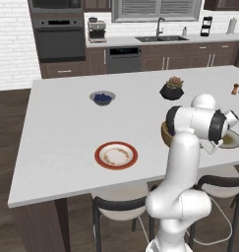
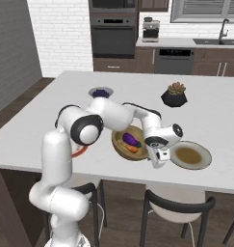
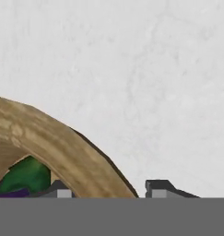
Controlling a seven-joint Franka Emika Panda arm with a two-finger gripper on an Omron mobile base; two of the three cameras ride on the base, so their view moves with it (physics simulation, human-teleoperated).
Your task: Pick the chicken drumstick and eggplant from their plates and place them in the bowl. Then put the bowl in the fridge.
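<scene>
Straddling the bowl (image 3: 62, 147) rim, narrowed gripper (image 3: 106, 191) fingers either side; eggplant (image 2: 130, 140) inside, long axis slanting toward the rim

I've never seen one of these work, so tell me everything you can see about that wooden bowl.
The bowl is wide, round, light-brown wood with visible grain, upright on the white counter. Inside lie the eggplant and the drumstick. The gripper straddles its thick rim, one finger inside, one outside. A grey-green plate sits beside it.

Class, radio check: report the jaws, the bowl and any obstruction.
Gripper straddling the bowl rim, jaws either side, grip unconfirmed. Eggplant and drumstick inside the bowl. Grey-green plate just beside it.
</scene>
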